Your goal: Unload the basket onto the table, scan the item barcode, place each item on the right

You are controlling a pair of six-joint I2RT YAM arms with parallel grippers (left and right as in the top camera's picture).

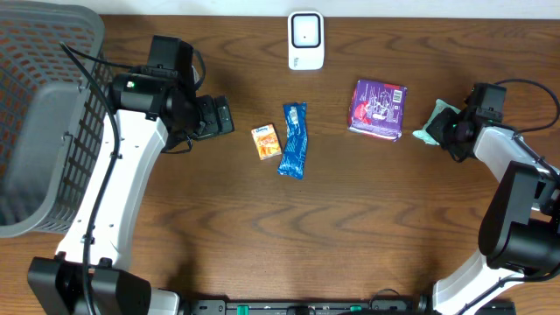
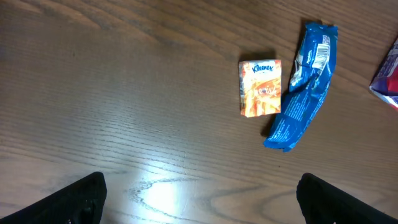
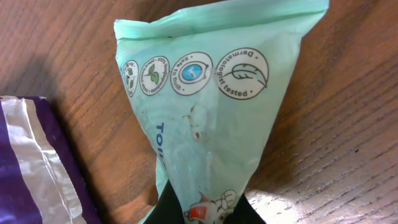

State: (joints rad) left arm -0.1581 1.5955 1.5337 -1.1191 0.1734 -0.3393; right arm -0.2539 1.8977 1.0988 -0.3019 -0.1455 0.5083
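Mint-green wipes packet: located near the right edge of the surface, just beside a purple snack pack. In the right wrist view its long axis runs straight away from the claw. The broad sealed end is farthest from the fingers, and the body narrows to a pinched point at the fingers. In the overhead view that free end points toward the far edge. A row of round printed seals faces the wrist camera, one reading "Dermatologically tested". No barcode shows on this face. Whether the packet rests on the wood or is raised off it cannot be told.

Surface: dark brown wood grain. A white barcode scanner stands at the middle of the far edge. A blue wrapper and an orange Kleenex pack lie side by side near the centre. A grey mesh basket occupies the left edge.

Right claw: clamped on the narrow end of the packet, with the arm folded low along the right edge.

Left claw: spread wide, holding nothing, aimed at the Kleenex pack from the left.
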